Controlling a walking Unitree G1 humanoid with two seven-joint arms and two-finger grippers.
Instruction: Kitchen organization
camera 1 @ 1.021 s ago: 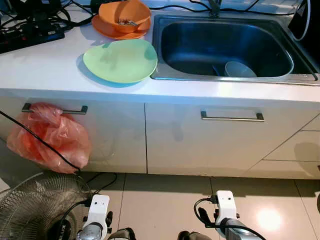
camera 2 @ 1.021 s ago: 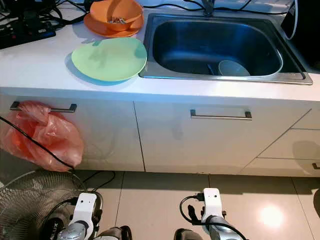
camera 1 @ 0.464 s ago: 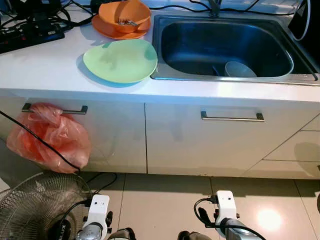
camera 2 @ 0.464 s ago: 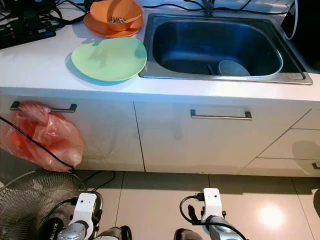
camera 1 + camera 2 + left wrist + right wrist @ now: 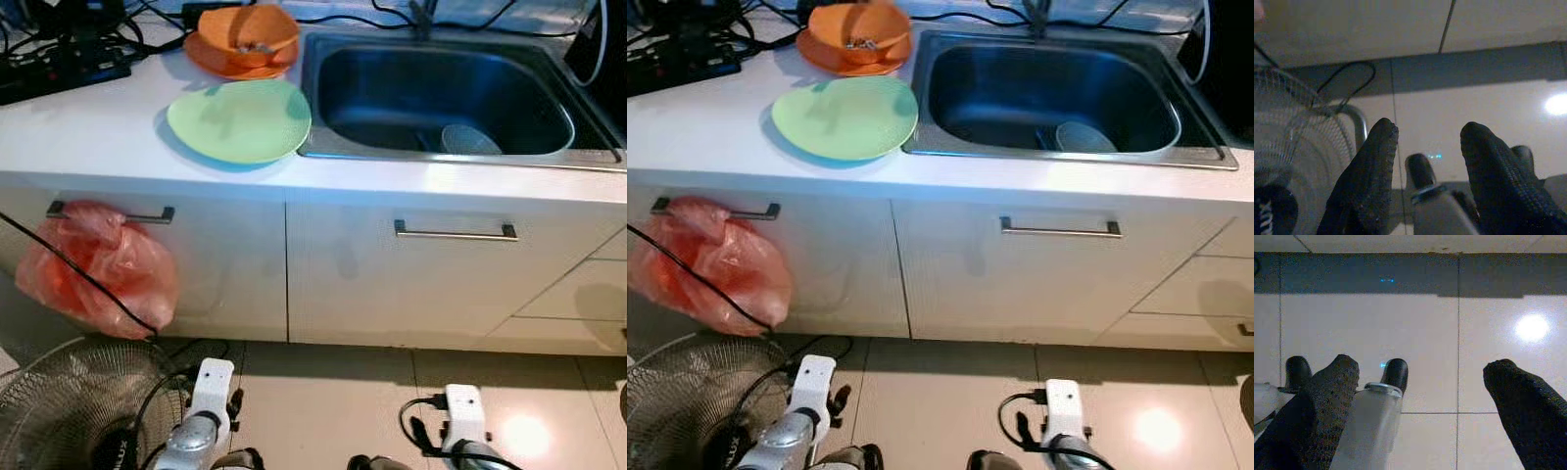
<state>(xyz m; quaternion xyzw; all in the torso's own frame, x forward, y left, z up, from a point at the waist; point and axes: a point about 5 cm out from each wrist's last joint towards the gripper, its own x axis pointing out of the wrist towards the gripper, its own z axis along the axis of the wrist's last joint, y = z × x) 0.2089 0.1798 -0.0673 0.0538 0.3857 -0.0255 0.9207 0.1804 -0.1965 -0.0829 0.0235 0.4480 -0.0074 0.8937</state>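
White counter (image 5: 88, 127) carries a green plate (image 5: 239, 119) just beside the steel sink (image 5: 323, 147), with an orange bowl (image 5: 245, 31) on an orange plate (image 5: 211, 61) at 12 o'clock from it, a grey bowl (image 5: 468, 139) lying in the sink at its 5 o'clock corner, and cables (image 5: 59, 54) at 10 o'clock. Below, an orange plastic bag (image 5: 93, 269) hangs on the cabinet handle (image 5: 162, 212) and a floor fan (image 5: 69, 411) sits at 7 o'clock. Left gripper (image 5: 1427, 147) and right gripper (image 5: 1420, 387) hang low over the tiled floor (image 5: 1415, 328), both with fingers spread, holding nothing
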